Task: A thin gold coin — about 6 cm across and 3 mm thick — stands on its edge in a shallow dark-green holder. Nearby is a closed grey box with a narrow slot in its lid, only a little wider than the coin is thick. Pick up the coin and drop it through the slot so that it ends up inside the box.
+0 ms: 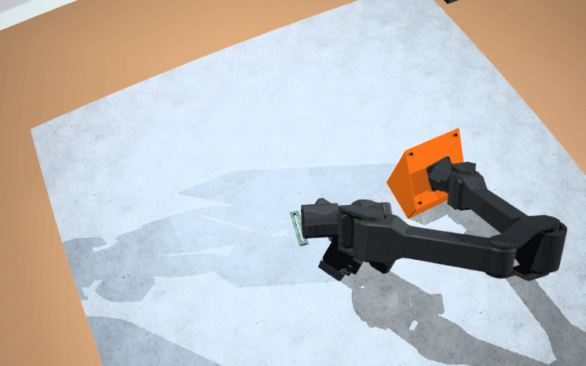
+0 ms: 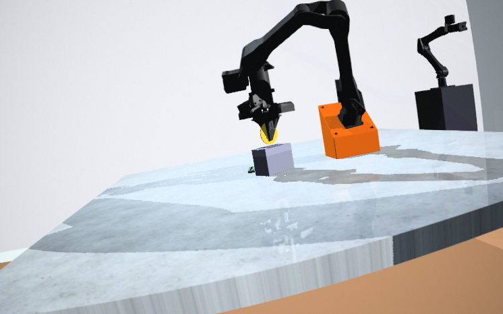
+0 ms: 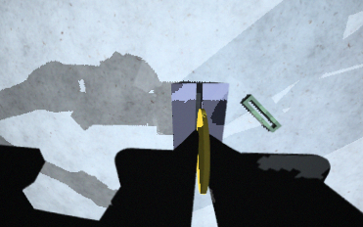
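My gripper point(image 2: 270, 139) point(image 3: 199, 134) is shut on the gold coin point(image 2: 263, 134) point(image 3: 204, 158), which stands upright on edge, low above the lid of the grey box point(image 1: 331, 269) point(image 2: 280, 159) point(image 3: 185, 117). The coin's lower edge appears just above the lid in the exterior view. In the wrist view the coin's far end overlaps the line of the dark slot point(image 3: 199, 95), and the coin looks nearly parallel to it. The near part of the slot is hidden by the coin and fingers. The green holder point(image 1: 303, 243) point(image 2: 251, 170) point(image 3: 275, 127) is empty, beside the box.
The orange base block point(image 1: 400, 191) point(image 2: 357, 144) of the arm stands behind the box on the pale table point(image 1: 195, 113) point(image 2: 148, 226). The arm hides most of the box in the top view. Another arm on a dark pedestal point(image 2: 458, 109) stands far behind.
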Controlling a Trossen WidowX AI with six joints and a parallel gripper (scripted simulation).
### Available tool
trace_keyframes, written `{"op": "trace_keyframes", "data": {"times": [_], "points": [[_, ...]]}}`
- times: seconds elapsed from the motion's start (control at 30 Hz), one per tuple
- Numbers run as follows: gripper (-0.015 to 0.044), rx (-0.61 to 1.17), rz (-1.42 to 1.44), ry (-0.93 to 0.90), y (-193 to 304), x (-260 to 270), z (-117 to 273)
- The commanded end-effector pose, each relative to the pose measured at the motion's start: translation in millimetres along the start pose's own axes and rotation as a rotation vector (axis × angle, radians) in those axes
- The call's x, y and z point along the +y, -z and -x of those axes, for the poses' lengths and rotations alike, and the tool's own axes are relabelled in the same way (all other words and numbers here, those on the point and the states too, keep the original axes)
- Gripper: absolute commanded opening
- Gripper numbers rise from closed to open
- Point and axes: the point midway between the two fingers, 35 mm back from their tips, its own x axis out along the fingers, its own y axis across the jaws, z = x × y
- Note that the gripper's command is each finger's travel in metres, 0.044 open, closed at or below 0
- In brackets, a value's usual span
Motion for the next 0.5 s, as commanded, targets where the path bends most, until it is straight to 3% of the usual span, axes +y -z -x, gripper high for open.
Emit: {"op": "trace_keyframes", "data": {"times": [0.0, 0.17, 0.37, 0.47], "points": [[0.0000, -0.003, -0.009, -0.004, 0.7, 0.0, -2.8], [0.0000, -0.003, -0.008, -0.004, 0.6, 0.2, -5.6], [0.0157, 0.000, -0.001, 0.000, 0.2, 0.0, -3.7], [0.0161, 0.000, -0.001, 0.000, 0.2, 0.0, -3.7]]}}
